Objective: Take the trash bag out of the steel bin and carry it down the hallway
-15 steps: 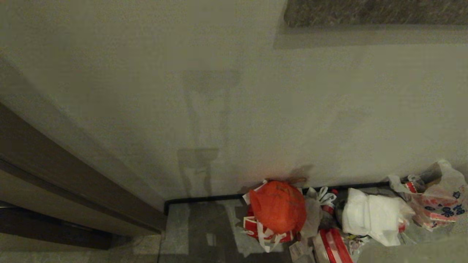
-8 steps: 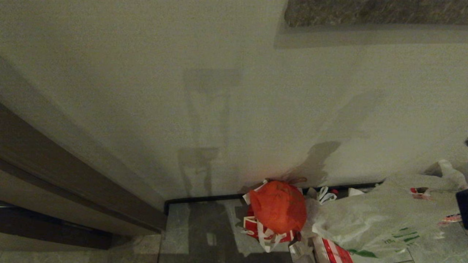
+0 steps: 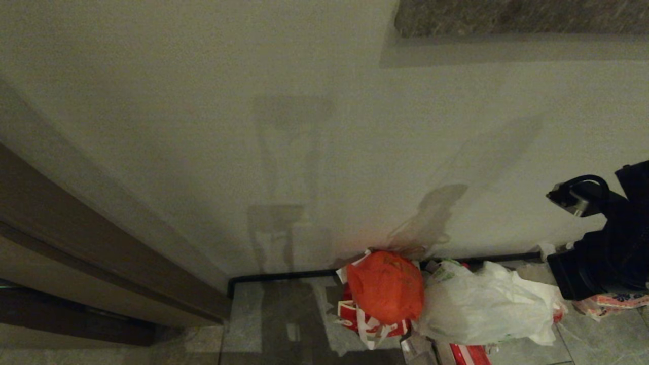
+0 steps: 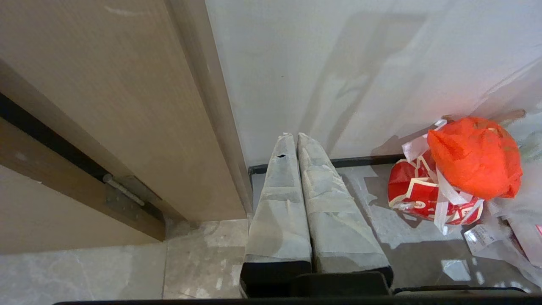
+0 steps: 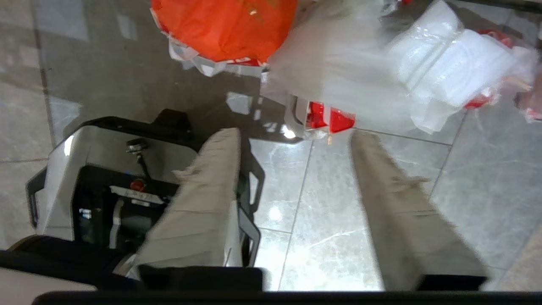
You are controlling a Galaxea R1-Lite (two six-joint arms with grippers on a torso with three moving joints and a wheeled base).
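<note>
The right gripper (image 5: pixel 292 140) hangs above the floor tiles (image 5: pixel 322 228), its jaws wide apart and empty. Beyond it the trash bag (image 3: pixel 481 306) lies on the floor beside an orange bag (image 3: pixel 386 287), against the wall (image 3: pixel 304 126). The left gripper (image 4: pixel 296 137) stays parked with its fingers pressed together.

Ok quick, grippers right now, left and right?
Left gripper: shut, empty.
Right gripper: open, holding nothing; the trash bag lies on the floor.

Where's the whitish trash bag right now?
In the head view, the trash bag lies on the floor by the wall, right of the orange bag, touching it.
</note>
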